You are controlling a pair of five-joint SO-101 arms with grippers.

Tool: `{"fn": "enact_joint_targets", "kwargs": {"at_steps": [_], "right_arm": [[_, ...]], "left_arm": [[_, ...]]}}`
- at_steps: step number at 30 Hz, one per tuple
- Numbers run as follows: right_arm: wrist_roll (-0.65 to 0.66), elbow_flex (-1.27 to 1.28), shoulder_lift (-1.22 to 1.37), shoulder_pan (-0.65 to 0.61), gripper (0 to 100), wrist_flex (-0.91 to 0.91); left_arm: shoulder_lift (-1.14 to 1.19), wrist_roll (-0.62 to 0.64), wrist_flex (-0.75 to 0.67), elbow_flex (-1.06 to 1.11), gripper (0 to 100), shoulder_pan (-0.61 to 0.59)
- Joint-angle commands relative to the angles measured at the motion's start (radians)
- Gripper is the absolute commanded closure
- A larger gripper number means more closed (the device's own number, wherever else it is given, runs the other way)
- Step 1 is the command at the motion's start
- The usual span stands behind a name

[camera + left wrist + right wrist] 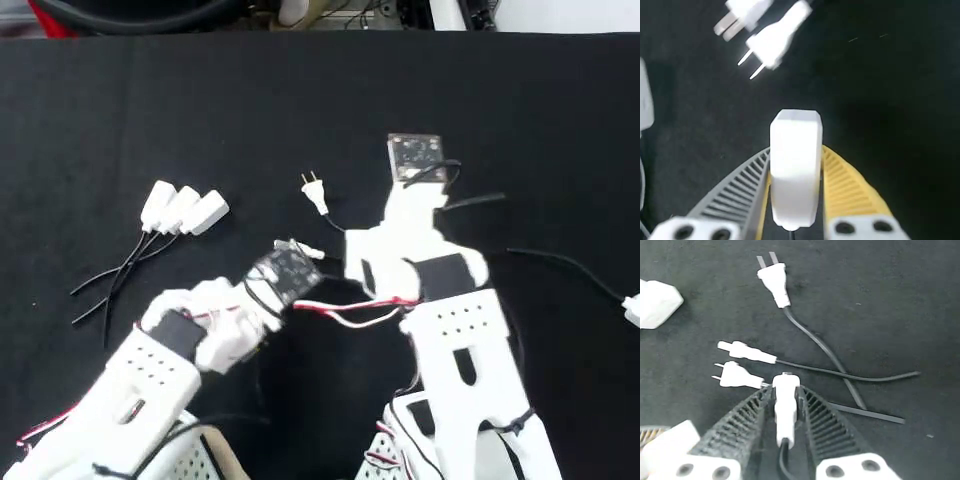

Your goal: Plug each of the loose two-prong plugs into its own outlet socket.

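- left hand (pixel 796 149) closed on held socket (pixel 796 170): white block clamped between the grey and yellow fingers, its front end sticking out past the tips
- beyond the held socket, apart from it, near plug (pixel 771 44) lies loose with bare prongs; far plug (pixel 742 16) lies just beside it
- right hand (pixel 785 390) closed on held plug (pixel 785 412), white, black cord running back between the fingers
- plug pair (pixel 742 364) lies side by side just beside the right hand's tips
- flat-prong plug (pixel 774 281) lies farther out, its cord crossing another
- three sockets (pixel 183 208) touch in a row on the black worktop (pixel 520 100)
- lone plug (pixel 315 190) lies between the row and the right arm
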Motion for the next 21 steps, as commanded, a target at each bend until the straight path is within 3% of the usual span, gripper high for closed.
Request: {"fn": "enact_joint_targets", "kwargs": {"at_steps": [1, 7, 14, 21], "right_arm": [[0.071, -0.163, -0.001, 0.133, 98.7, 0.155], [0.123, -0.234, 0.002, 0.261, 98.7, 0.265], [0.121, -0.236, 0.002, 0.272, 98.7, 0.265], [0.121, -0.231, 0.002, 0.272, 98.7, 0.265]], "left_arm": [[-0.057, 0.040, -0.021, -0.001, 95, 0.139], [0.037, 0.041, -0.157, 0.002, 94, 0.196], [0.327, 0.044, -0.236, -0.073, 81, 0.191], [0.420, 0.043, -0.184, -0.156, 74, 0.189]]}}
